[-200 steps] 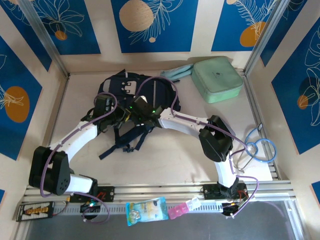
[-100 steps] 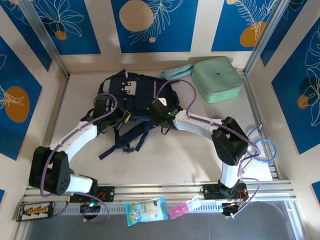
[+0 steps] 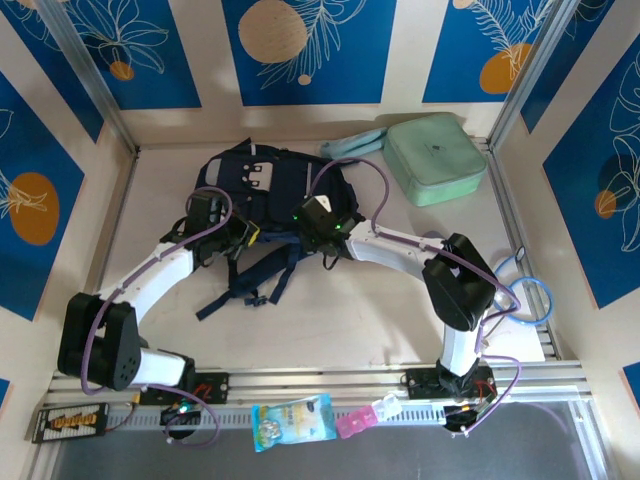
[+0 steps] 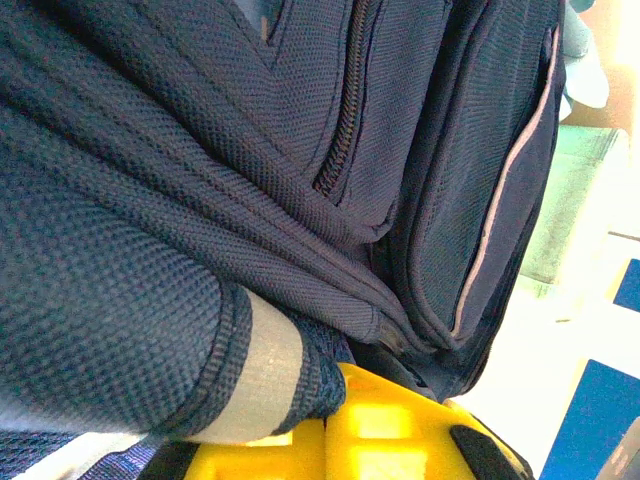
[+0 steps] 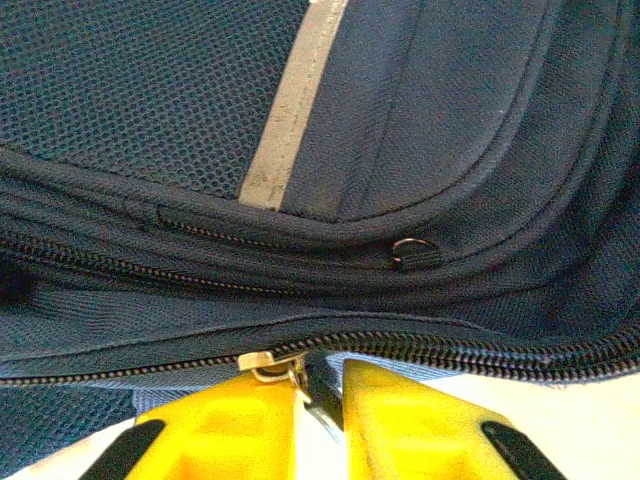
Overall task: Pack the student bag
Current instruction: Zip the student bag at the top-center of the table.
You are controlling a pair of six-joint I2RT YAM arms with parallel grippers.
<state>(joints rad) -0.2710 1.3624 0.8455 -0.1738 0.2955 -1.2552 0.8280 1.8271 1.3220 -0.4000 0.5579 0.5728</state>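
Student bag [image 3: 270, 180]: 1, dark navy, lying at the far middle of the desk [image 3: 340, 310]; its near edge is hidden under the 2 arms.
Left gripper [image 4: 327, 425]: jaws close together, tips buried under bag fabric; I cannot tell if they grip it.
Right gripper [image 5: 320, 385]: jaws nearly closed, pinching 1 zip pull [image 5: 272, 363].
Mint case [image 3: 435, 158]: 1, just right of the bag.

Cream walls [image 3: 404, 60] carrying blue panels [image 3: 345, 70] with pale leaf and circle prints are enclosing a beige table [image 3: 340, 320]. Aluminium rails [image 3: 320, 379] are running along its near edge, and soft, even light is falling across it.
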